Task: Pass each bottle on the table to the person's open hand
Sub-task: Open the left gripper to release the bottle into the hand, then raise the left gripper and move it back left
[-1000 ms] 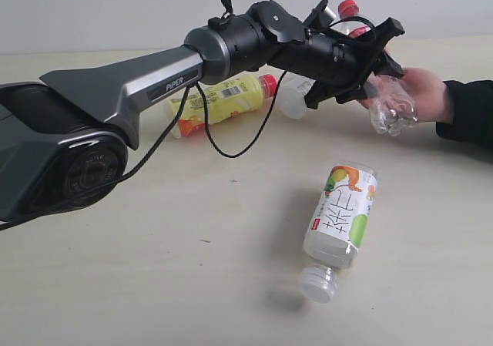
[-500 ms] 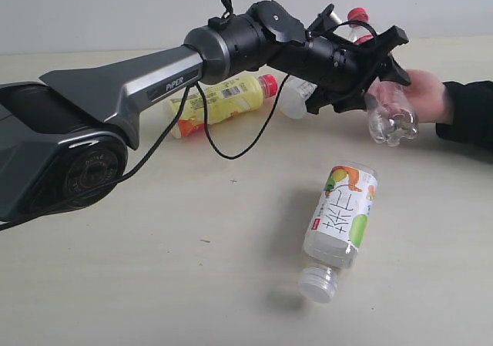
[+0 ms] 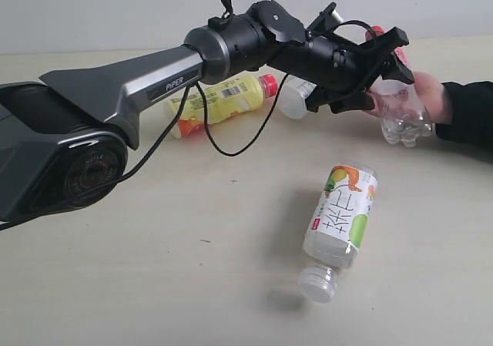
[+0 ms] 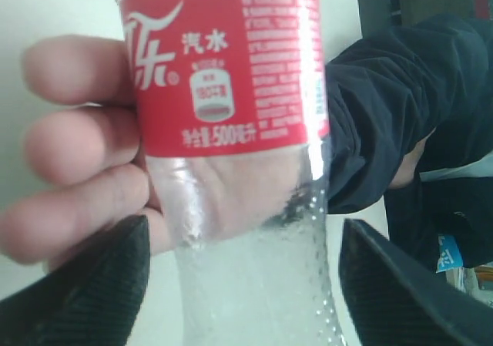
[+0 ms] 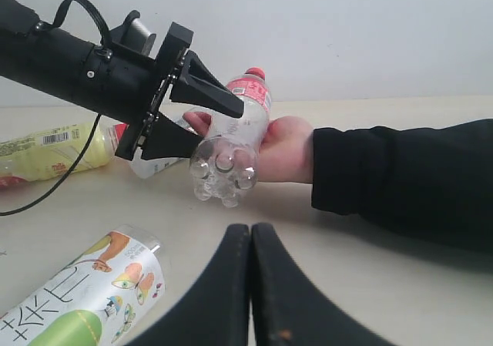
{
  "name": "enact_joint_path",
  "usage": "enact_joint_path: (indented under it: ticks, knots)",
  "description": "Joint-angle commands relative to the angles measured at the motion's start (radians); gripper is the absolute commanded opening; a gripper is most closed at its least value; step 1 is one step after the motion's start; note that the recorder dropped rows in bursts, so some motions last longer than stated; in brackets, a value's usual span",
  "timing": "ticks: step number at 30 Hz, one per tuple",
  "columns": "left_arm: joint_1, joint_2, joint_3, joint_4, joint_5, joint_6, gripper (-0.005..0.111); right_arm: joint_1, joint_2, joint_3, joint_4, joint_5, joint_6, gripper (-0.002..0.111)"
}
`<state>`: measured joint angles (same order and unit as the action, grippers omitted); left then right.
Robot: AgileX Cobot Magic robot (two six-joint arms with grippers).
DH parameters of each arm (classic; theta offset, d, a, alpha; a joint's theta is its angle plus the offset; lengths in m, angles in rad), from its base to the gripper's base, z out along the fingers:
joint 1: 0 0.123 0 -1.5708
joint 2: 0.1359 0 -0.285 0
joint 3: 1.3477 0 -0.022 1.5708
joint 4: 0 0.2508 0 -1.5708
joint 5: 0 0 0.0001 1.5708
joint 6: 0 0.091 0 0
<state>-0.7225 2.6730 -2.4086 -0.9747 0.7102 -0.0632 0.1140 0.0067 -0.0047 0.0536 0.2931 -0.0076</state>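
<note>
Progress, by my reckoning, stood at one bottle of four. Furthest left, the yellow bottle [image 3: 223, 99] lay on its side on the pale, matte table [image 3: 154, 277], glossy, red-capped, a barcode on its label. Just beside it a clear bottle [image 3: 293, 99] lay half hidden behind my arm, so I could tell little of it. Nearer the front lay the wider bottle [image 3: 343, 215], a rounded cylinder in a smooth white, green and orange sleeve with a ridged white cap. My left gripper [image 3: 385, 90] stood wide, its ribbed black pads [image 4: 92, 292] clear of the red-labelled bottle [image 3: 402, 115] on both sides. That bottle, thin clear plastic with a lobed base, rested in the person's hand [image 3: 431, 92], fingers curled behind it. My right gripper [image 5: 250, 234] was closed and empty. Three bottles were left on the table.
</note>
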Motion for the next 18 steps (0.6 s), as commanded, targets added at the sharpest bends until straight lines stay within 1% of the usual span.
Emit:
enact_joint_path:
  ticks: [1, 8, 12, 14, 17, 18]
  knots:
    - [0.005, -0.011, -0.010, -0.016, 0.003, 0.006, 0.068, -0.005, -0.007, 0.005, -0.001, -0.010, 0.002, 0.000]
    - [0.008, -0.064, -0.010, -0.017, 0.061, 0.023, 0.068, -0.005, -0.007, 0.005, -0.001, -0.010, 0.002, 0.000]
    - [0.017, -0.102, -0.010, 0.024, 0.118, 0.026, 0.068, -0.005, -0.007, 0.005, -0.008, -0.010, 0.002, 0.000]
    - [0.035, -0.132, -0.010, 0.065, 0.184, 0.023, 0.068, -0.005, -0.007, 0.005, -0.008, -0.010, 0.002, 0.000]
    - [0.076, -0.173, -0.010, 0.072, 0.348, 0.026, 0.068, -0.005, -0.007, 0.005, -0.008, -0.010, 0.002, 0.000]
    - [0.082, -0.180, -0.010, 0.075, 0.370, 0.033, 0.067, -0.005, -0.007, 0.005, -0.008, -0.010, 0.002, 0.000]
